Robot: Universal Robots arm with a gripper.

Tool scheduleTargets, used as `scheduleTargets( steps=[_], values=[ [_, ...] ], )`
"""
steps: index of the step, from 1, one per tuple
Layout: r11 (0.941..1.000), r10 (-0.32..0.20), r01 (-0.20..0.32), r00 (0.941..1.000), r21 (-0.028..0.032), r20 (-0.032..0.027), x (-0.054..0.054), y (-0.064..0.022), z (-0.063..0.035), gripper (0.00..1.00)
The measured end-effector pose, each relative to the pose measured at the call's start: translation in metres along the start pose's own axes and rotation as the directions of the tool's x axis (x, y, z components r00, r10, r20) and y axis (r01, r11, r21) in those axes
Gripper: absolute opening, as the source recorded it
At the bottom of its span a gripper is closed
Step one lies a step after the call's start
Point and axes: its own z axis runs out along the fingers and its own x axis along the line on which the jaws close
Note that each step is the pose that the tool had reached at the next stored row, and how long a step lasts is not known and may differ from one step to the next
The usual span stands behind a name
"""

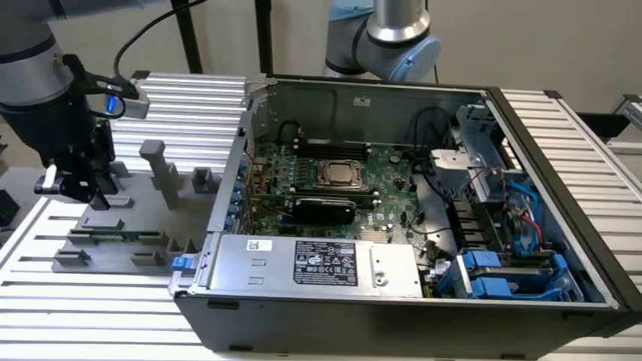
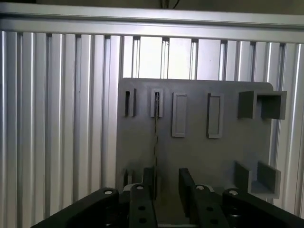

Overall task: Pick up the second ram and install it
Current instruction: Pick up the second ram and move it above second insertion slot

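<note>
Hand: hand (image 2: 167,178) was open, nothing held; two black fingers (image 2: 186,185) stood apart w/ a clear gap between.
Hand vs ram: second ram (image 2: 156,133) showed edge-on as a thin dark line running in under the gap, just beside one finger's inner face, not centred; contact couldn't be told.
Hand height: in exterior view, hand hung low over the grey tray (image 2: 199,152), at that view's left.
Ram location: stood on its long edge in the tray, far end seated in a narrow slot block (image 2: 156,102); not yet lifted, not in the PC.
Handling (est.): light, stiff, thin board; prob. fragile, chips and contact edge shouldn't be squeezed or scraped. Flat faces likely smooth, so could slip if pinched off-centre.
Grip spot (est.): across the two flat faces, near mid-length, upper edge, jaws square to the board.
Surroundings: tray sat on slatted alu worktop (image 2: 57,118); open PC case (image 1: 561,188) w/ motherboard (image 1: 341,177) stood beside it, toward exterior view's right.
</note>
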Motion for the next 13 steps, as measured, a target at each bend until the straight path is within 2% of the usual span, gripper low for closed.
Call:
scheduleTargets(
  steps=[13],
  values=[
    [1.0000,0.000,0.000,1.0000,0.0076,-0.0004,0.002,0.0046,0.0236,1.00]
  ],
)
